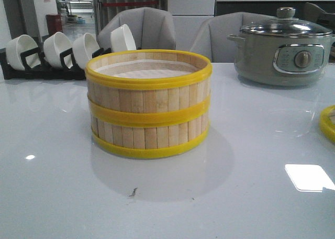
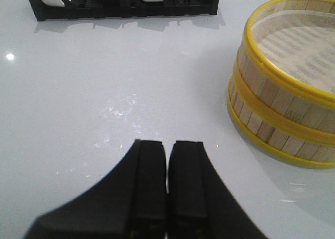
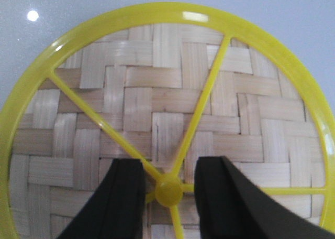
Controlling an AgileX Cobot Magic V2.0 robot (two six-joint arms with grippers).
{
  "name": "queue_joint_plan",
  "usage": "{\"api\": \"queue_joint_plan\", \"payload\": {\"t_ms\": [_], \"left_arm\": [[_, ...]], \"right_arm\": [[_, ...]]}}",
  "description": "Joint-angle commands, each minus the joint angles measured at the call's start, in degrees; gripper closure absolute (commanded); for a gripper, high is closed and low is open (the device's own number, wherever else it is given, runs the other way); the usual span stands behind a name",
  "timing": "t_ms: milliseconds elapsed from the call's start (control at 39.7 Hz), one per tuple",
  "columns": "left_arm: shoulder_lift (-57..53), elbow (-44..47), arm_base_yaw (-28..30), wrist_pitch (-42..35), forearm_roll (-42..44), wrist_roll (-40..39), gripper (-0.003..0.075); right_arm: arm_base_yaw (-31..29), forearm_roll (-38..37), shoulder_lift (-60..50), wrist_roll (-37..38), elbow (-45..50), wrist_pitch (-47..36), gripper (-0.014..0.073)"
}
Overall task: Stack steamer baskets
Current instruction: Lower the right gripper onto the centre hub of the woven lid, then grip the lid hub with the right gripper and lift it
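Two steamer baskets (image 1: 148, 105) sit stacked mid-counter (image 1: 52, 186), with a black rack of white bowls (image 1: 57, 53) behind to the left and a grey-green electric pot (image 1: 282, 53) behind to the right. The left gripper (image 2: 167, 152), jaws pressed together and holding nothing, hovers over bare counter between rack and stack. The right gripper (image 3: 168, 168), jaws parted, straddles the yellow hub of the woven lid (image 3: 157, 108), whose rim peeks in at the counter's right edge.

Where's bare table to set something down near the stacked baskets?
Bare table lies in front of the baskets, also left, between them and the bowl rack. Right, toward the pot, is open too; the lid crowds the right edge.
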Motion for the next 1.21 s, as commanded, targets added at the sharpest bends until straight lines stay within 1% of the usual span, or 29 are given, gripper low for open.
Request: {"api": "queue_joint_plan", "payload": {"t_ms": [0, 277, 353, 403, 454, 504, 530, 580, 605, 656, 933, 1059, 1185], "left_arm": [[-0.49, -1.72, -0.34, -4.59, 0.0, -0.06, 0.0636], [-0.49, -1.72, -0.34, -4.59, 0.0, -0.06, 0.0636], [-0.49, -1.72, -0.34, -4.59, 0.0, -0.06, 0.0636], [-0.49, -1.72, -0.34, -4.59, 0.0, -0.06, 0.0636], [-0.49, -1.72, -0.34, -4.59, 0.0, -0.06, 0.0636], [-0.49, -1.72, -0.34, -4.59, 0.0, -0.06, 0.0636], [-0.49, -1.72, -0.34, -4.59, 0.0, -0.06, 0.0636], [-0.49, -1.72, -0.34, -4.59, 0.0, -0.06, 0.0636], [-0.49, -1.72, -0.34, -4.59, 0.0, -0.06, 0.0636], [-0.49, -1.72, -0.34, -4.59, 0.0, -0.06, 0.0636], [-0.49, -1.72, -0.34, -4.59, 0.0, -0.06, 0.0636], [-0.49, -1.72, -0.34, -4.59, 0.0, -0.06, 0.0636], [-0.49, -1.72, -0.34, -4.59, 0.0, -0.06, 0.0636]], "right_arm": [[-0.35, -0.15, -1.95, -0.19, -1.88, -1.29, 0.0239], [-0.35, -0.15, -1.61, -0.19, -1.88, -1.47, 0.0239], [-0.35, -0.15, -1.61, -0.19, -1.88, -1.48, 0.0254], [-0.35, -0.15, -1.61, -0.19, -1.88, -1.52, 0.0294], [-0.35, -0.15, -1.61, -0.19, -1.88, -1.52, 0.0356], [-0.35, -0.15, -1.61, -0.19, -1.88, -1.52, 0.0441], [-0.35, -0.15, -1.61, -0.19, -1.88, -1.52, 0.0463], [-0.22, -0.15, -1.68, -0.19, -1.88, -1.52, 0.055], [-0.14, -0.15, -1.84, -0.19, -1.88, -1.52, 0.0578], [0.45, -0.08, -2.26, -0.13, -1.88, -1.52, 0.0561], [6.41, 0.91, -8.04, -0.13, -2.77, -1.31, 0.0565], [9.99, 1.94, -10.59, -0.13, -6.0, 0.79, 0.0565], [14.93, 2.24, -11.41, -0.13, -12.39, 5.28, 0.0565]]}}
